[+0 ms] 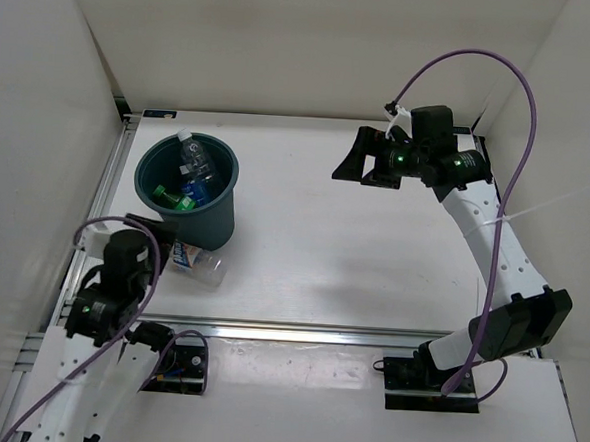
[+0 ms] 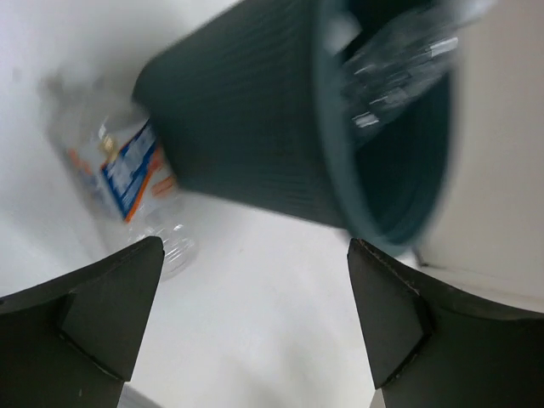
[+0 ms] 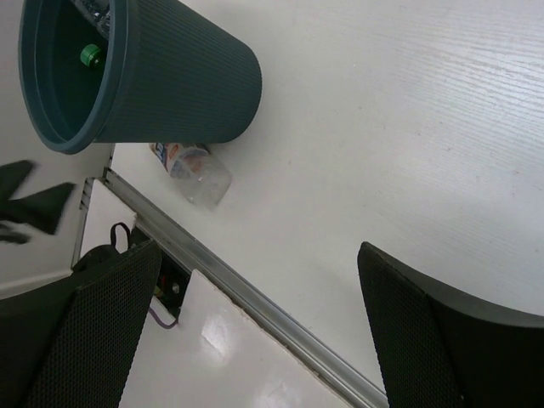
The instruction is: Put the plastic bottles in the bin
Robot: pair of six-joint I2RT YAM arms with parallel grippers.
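Inside bin (image 3: pixel 187 76), green cap (image 3: pixel 89 55), outside left-wrist view

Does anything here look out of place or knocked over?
Yes. One clear bottle lies on its side on the table, right beside the foot of the dark teal bin. It looks odd because the other bottles are inside the bin and this one is outside it.

Dark teal ribbed bin (image 2: pixel 255 127) across the upper frame, blurred clear bottle (image 2: pixel 399 68) inside its mouth, labelled bottle (image 2: pixel 127 170) in blue and orange lying on the white surface (image 2: pixel 263 314) beside the bin's base, left tool (image 2: pixel 255 246) spread wide below.
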